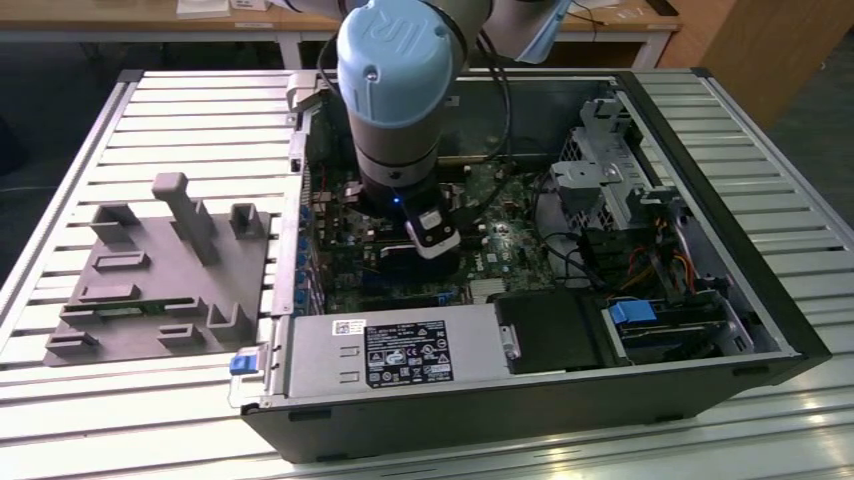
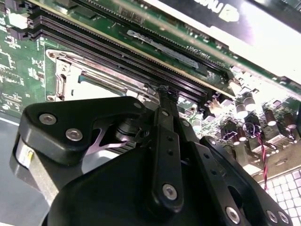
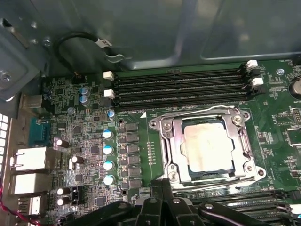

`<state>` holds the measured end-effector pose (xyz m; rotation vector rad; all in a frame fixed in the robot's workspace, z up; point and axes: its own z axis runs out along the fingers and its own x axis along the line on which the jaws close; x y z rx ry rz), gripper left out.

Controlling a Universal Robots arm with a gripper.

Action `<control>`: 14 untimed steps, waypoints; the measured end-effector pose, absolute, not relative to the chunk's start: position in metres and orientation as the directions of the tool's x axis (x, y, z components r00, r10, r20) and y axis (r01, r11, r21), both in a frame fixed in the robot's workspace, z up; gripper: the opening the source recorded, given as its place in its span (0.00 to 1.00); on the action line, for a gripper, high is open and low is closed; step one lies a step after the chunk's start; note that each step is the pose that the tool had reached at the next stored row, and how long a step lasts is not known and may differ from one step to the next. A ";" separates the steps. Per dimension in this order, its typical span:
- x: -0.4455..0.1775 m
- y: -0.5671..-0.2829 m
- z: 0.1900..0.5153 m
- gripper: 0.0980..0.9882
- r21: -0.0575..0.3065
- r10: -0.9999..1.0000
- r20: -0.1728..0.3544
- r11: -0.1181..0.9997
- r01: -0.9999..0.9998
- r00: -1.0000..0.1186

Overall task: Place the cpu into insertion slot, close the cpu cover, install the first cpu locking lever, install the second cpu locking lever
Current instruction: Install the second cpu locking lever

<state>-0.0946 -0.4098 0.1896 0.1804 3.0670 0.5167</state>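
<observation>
The cpu (image 3: 207,147) lies flat in the insertion slot (image 3: 158,125) on the green motherboard, its pale metal top showing. The silver cpu cover (image 3: 174,141) is down around it, framing the chip through its window. My gripper (image 3: 163,182) hangs just off the socket's edge beside the long memory slots, black fingers together and holding nothing. In the second wrist view the gripper (image 2: 163,90) has its tip at the rim of the slot (image 2: 63,77). The thin locking levers lie down along the socket's sides. In the exterior view the arm (image 1: 394,100) reaches down into the open computer case.
Long black memory slots (image 3: 178,87) run beside the socket, with capacitors (image 3: 108,150) and rear ports (image 3: 28,160) on another side. The case holds a power supply (image 1: 400,350), a drive cage (image 1: 614,180) and cables (image 1: 661,270). A grey fixture (image 1: 160,270) sits at the exterior view's left.
</observation>
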 end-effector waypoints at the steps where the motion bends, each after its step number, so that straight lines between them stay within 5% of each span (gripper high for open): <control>1: -0.095 -0.410 0.189 0.01 0.328 0.118 -0.007 0.938 0.110 -0.993; 14: -0.100 -0.406 0.187 0.01 0.324 0.118 -0.007 0.940 0.110 -0.993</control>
